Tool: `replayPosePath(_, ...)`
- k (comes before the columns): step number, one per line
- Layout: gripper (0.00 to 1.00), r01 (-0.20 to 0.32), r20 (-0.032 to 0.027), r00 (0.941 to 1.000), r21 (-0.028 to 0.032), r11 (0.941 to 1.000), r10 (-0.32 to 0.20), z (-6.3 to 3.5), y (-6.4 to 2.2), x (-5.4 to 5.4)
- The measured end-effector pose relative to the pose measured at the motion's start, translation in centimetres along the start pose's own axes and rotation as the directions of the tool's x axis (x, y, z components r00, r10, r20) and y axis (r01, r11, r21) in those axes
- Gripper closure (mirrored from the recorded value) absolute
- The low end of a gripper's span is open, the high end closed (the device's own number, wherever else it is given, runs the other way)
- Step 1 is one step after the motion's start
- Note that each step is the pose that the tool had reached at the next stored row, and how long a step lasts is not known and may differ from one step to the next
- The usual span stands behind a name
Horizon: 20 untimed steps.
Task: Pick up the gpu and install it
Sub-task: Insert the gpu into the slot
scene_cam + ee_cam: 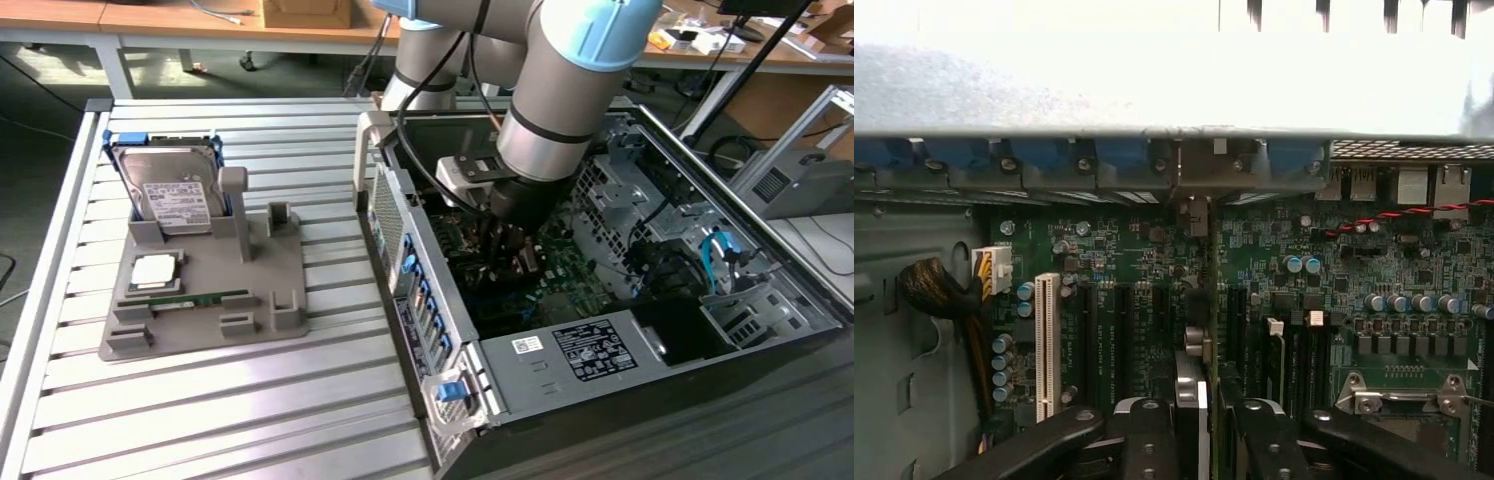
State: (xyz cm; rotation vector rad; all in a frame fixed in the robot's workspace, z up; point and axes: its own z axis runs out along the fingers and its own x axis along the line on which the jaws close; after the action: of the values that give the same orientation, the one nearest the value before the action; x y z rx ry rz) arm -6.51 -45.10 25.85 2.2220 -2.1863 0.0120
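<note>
The computer case (pixel 561 372) is matt grey sheet metal. Beside it, the table (pixel 240 400) is ribbed, satiny aluminium, carrying a matt grey plastic holder (pixel 200 300). Inside the case, the motherboard (pixel 1144 250) looks glossy green.

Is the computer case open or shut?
Open. The case lies on its side with its side panel off, so the motherboard is exposed, and the arm reaches down inside it.

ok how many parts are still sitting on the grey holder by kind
hard drive: 1
cpu chip: 1
green memory stick: 1
total: 3, all on the grey holder
</note>
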Motion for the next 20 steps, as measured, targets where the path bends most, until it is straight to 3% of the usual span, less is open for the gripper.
replayPosePath(9,0.73,0.0,-0.0037,1.0,-0.0001,1.0,0.0,0.1,0.0,0.03)
replayPosePath(20,0.73,0.0,-0.0036,1.0,0.0,1.0,0.0,0.11,0.0,0.15)
